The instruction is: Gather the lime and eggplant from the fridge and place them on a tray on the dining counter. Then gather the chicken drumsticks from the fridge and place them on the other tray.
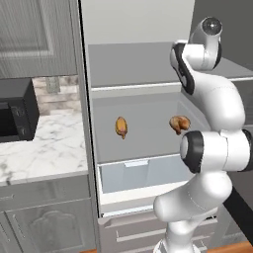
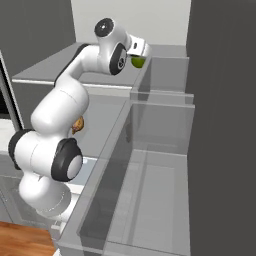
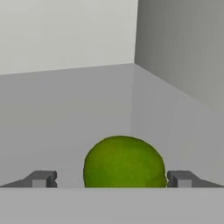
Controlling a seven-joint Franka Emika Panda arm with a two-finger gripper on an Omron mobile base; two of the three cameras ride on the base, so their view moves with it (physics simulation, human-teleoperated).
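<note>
Lime (image 3: 124, 161) sits on the upper fridge shelf (image 3: 65, 113), near the rear right corner, and lies squarely between the gripper (image 3: 111, 178) fingers, one dark fingertip (image 3: 41, 178) well off its left flank, the other just beside its right. Jaws stand wide open, nothing held. From the right base view the lime (image 2: 138, 61) shows just past the hand, tucked by the door-side wall. Likely light, firm, round and smooth-skinned, so it may roll or squirt out if pinched off-centre; best taken across its widest middle, pads level on opposite sides. Two chicken drumsticks (image 1: 121, 127) (image 1: 179, 123) lie on the shelf below, well apart from each other; eggplant not made out
</note>
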